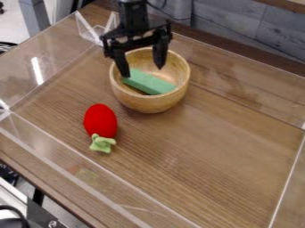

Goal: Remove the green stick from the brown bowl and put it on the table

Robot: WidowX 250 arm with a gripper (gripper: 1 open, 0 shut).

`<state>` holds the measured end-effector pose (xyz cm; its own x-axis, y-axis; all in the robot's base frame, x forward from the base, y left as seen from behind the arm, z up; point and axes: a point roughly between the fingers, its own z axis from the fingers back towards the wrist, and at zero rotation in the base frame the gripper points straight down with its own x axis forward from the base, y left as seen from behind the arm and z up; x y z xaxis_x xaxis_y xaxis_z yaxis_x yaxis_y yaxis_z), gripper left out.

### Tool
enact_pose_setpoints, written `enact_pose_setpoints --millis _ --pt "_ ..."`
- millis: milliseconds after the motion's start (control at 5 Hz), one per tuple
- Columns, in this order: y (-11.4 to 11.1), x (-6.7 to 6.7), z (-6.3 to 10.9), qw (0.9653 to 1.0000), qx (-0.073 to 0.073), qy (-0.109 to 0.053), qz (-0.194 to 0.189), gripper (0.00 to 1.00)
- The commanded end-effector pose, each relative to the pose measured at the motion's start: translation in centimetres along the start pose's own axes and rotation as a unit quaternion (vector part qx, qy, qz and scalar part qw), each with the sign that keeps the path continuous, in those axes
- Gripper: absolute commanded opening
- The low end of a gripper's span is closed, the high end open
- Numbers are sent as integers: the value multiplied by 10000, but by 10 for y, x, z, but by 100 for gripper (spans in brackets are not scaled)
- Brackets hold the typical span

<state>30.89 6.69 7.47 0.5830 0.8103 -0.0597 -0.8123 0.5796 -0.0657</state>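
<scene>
Here's the green stick, lying in the brown bowl, a flat mint block set at a slant, below the gripper in this view. And the gripper, all black, has its two fingers spread wide over the bowl, one to each side of the stick's upper end as the camera sees it. Nothing is pinched between them! Whether either fingertip touches the bowl or the stick, I can't tell from here.

Out to the bowl itself: round, light brown, thick-walled, its smooth rim curving around the stick, the near wall in full view on the camera's side of the gripper. The arm comes in from the top of the picture, straight above the gripper.

Further from the gripper now, nearer the camera and off to the picture's left, there's the red strawberry-like toy, its pale green leaves pointing toward the camera, well apart from the fingers and outside the bowl. Under it all runs the table, brown wood grain, spreading from beneath the gripper toward the camera, with low clear walls along its edges.
</scene>
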Motion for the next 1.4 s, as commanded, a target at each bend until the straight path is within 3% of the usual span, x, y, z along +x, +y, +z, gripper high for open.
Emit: enact_pose_setpoints --millis 0,400,800,1200 --pt "-7 13 -3 9995 -183 -249 93 100" --pt "-8 18 -25 9977 -266 -362 507 100" --pt "-7 5 -7 9975 -335 -408 475 100" --pt "-7 -14 4 9956 -430 -459 697 100"
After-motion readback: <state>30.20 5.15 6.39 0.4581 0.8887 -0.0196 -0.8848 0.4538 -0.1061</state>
